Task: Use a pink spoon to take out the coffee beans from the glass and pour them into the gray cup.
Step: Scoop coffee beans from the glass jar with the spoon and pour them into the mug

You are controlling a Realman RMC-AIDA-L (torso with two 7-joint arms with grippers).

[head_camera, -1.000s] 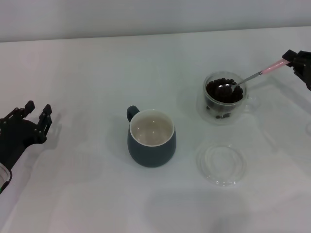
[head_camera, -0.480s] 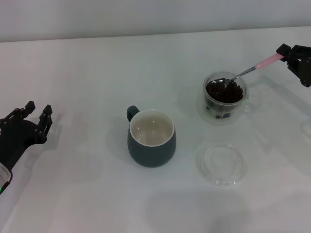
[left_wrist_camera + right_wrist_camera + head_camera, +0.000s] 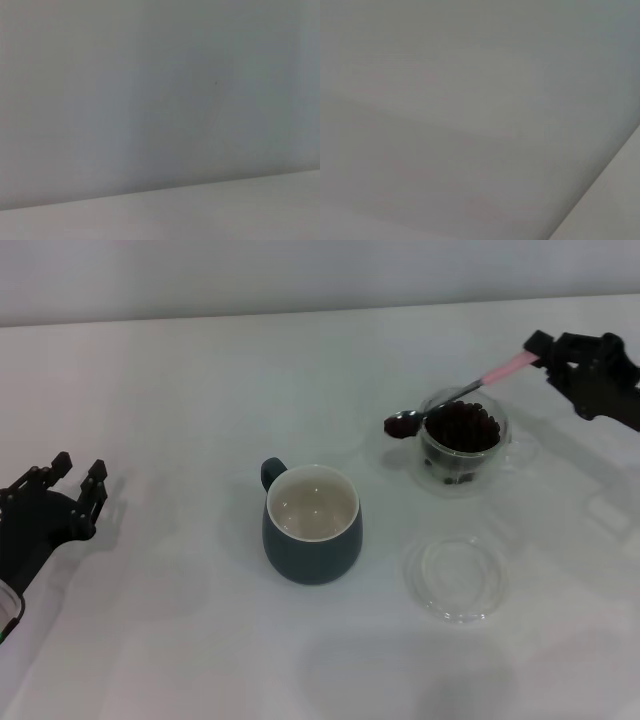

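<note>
In the head view my right gripper point(image 3: 545, 353) is shut on the pink handle of the pink spoon point(image 3: 455, 395) at the far right. The spoon's bowl carries coffee beans point(image 3: 402, 425) and hangs in the air just left of the glass point(image 3: 461, 443). The glass holds many more dark coffee beans point(image 3: 464, 426). The gray cup point(image 3: 312, 524) stands left of and nearer than the glass, with an off-white inside that looks bare and its handle to the far left. My left gripper point(image 3: 70, 483) is open, parked at the left edge. The wrist views show none of these.
A flat clear glass saucer point(image 3: 455, 577) lies on the white table point(image 3: 180, 400), nearer than the glass and right of the gray cup. Both wrist views show only a blank wall and a strip of table.
My right gripper has lifted the spoon out of the glass and moved it left. The spoon bowl, loaded with beans, is past the glass's left rim.
</note>
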